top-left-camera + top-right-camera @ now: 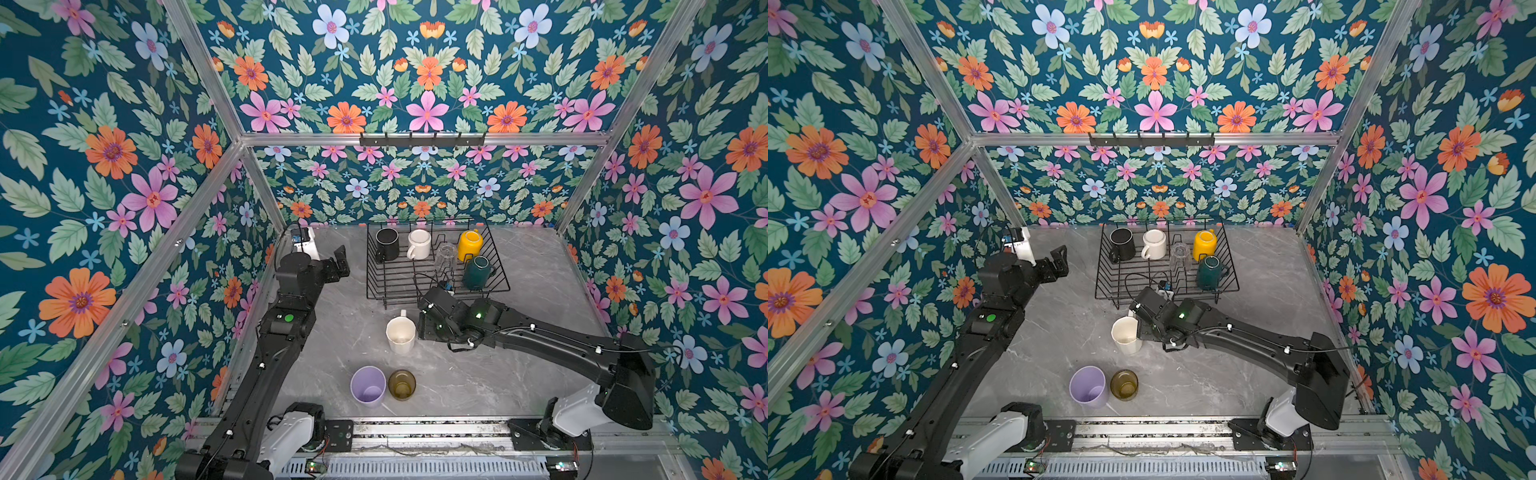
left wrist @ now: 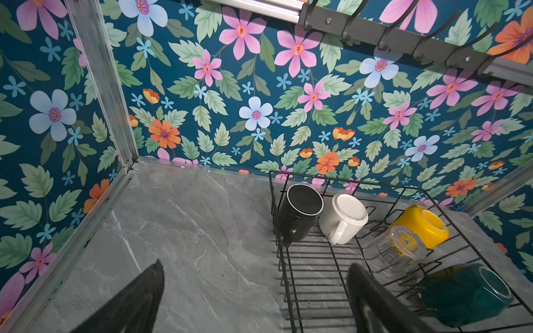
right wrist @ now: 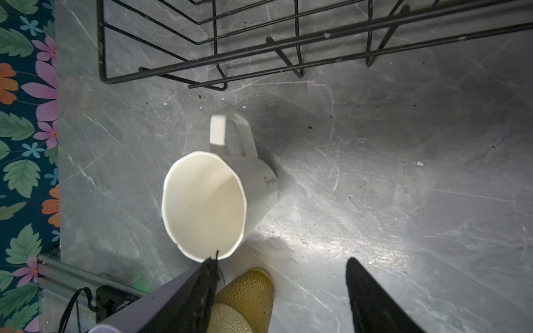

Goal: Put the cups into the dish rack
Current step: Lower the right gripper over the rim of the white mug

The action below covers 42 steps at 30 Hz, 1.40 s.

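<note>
Cups were split between the dish rack (image 1: 395, 279) and the bare grey table (image 1: 519, 374) in front of it. The rack stood at the back of the table against the flowered wall. Five cups sat in it, tipped or turned so that their bases showed. The black mug (image 1: 387, 244) was at the back left with the pale mug (image 1: 419, 244) just beside it. The yellow mug (image 1: 470, 245) was at the back right, the clear glass (image 1: 445, 257) sat between them nearer the middle, and the green mug (image 1: 477, 272) was in the front right corner.

Three cups stood upright on the table with their mouths up. The tall white mug (image 1: 400, 336) was just in front of the rack, its handle pointing toward it. Closer to the robot's base, the lilac tumbler (image 1: 368, 384) and the olive-amber glass (image 1: 402, 384) stood side by side.

The left gripper (image 2: 256, 263) hung in the air to the left of the rack, near the back corner. Its fingers were spread wide and held nothing.

The right gripper (image 3: 282, 256) pointed down just to the right of the tall white mug. Its fingers were apart, with nothing held between them. In the right wrist view one fingertip (image 3: 212, 263) lay right at the mug's rim, though I could not tell whether it touched. In both top views the arm's own wrist hid those fingers.
</note>
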{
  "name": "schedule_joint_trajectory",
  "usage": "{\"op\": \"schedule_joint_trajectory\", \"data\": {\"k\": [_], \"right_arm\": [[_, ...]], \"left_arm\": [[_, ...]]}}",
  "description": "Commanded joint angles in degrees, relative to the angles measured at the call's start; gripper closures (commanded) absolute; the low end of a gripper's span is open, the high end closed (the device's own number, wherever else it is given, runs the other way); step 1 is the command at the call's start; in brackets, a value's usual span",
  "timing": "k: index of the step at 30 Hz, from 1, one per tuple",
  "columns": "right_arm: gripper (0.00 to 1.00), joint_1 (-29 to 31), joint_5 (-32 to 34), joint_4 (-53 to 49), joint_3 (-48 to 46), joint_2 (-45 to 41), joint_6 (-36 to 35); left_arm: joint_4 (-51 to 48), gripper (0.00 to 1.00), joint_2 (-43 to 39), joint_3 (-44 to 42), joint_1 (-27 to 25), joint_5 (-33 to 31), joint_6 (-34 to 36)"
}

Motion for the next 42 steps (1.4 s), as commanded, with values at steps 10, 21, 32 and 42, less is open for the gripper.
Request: {"op": "schedule_joint_trajectory", "data": {"k": [10, 21, 32, 42], "right_arm": [[0.39, 0.6, 0.3, 3.4, 2.9, 8.1, 3.2], [0.55, 0.7, 1.8, -0.1, 7.9, 13.4, -0.5], [0.74, 0.7, 2.5, -3.2, 11.7, 17.0, -4.9], [0.87, 0.6, 3.5, -7.4, 15.5, 18.9, -9.2]], "left_arm": [[0.6, 0.00, -1.5, -0.9, 0.2, -0.7, 0.5], [0.6, 0.00, -1.5, -1.1, 0.2, -0.4, 0.6], [0.6, 0.00, -1.3, -1.1, 0.3, -0.2, 0.7], [0.5, 0.00, -1.2, -1.1, 0.4, -0.2, 0.9]]}}
